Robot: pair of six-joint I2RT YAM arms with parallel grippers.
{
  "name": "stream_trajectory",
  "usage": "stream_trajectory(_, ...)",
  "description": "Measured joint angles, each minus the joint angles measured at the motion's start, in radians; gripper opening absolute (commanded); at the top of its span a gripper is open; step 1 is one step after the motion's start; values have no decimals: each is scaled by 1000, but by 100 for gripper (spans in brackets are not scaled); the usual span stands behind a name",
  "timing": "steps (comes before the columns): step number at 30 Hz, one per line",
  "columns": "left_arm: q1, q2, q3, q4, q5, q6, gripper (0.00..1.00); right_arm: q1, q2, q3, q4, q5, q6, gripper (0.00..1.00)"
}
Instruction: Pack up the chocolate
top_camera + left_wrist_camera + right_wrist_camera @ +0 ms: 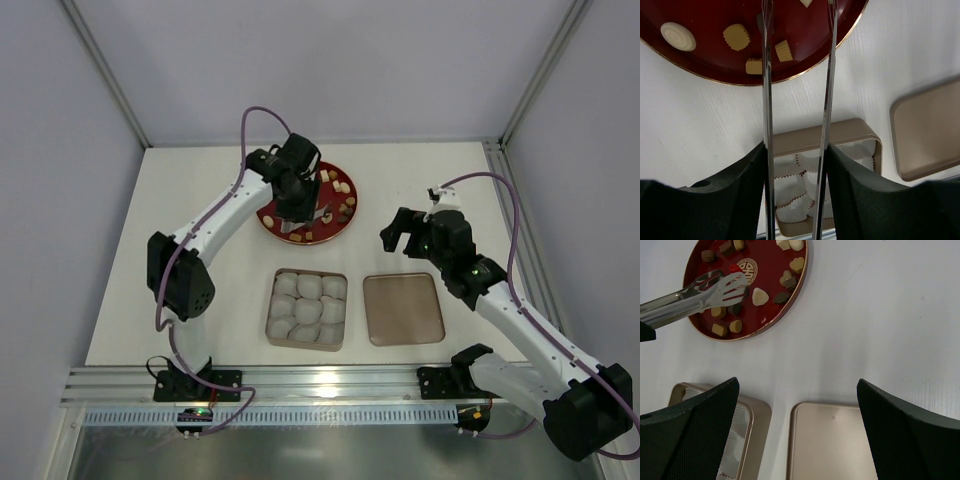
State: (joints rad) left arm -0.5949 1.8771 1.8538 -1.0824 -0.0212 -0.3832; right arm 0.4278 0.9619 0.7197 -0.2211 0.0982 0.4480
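The metal tongs point(715, 287) are squeezed from outside by the left gripper point(796, 165), which clamps both blades. The blades run nearly parallel with a narrow gap between them, and the slotted tips hang low over the red plate point(790, 295) beside its gold emblem. The tips stand apart, but I cannot tell whether a piece is pinched between them. The chocolate pieces point(760, 296), dark, tan and cream with one red piece just by the tips, lie scattered on the plate. None shows in the white paper cups point(300, 300) of the tray point(308, 272), so packing looks barely begun. The right gripper point(797, 390) hangs with its jaws spread wide and empty above the flat lid point(403, 308), apart from the plate. The likely failures are these: closely spaced pieces may be nudged or flicked off the plate onto the table point(420, 180) as the tips close; a small piece may slip from the smooth slotted tips in transit; and the light cups may shift if the tongs brush them.
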Motion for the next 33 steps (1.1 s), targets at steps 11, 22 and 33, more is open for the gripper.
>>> stream_trajectory(11,-2,92,47,2,25,21,47,0,0,0,-22,11,0,100)
stream_trajectory(22,-8,121,48,2,34,25,46,0,0,0,-29,15,0,100)
stream_trajectory(33,-8,158,57,16,34,26,43,0,0,0,-36,19,0,100)
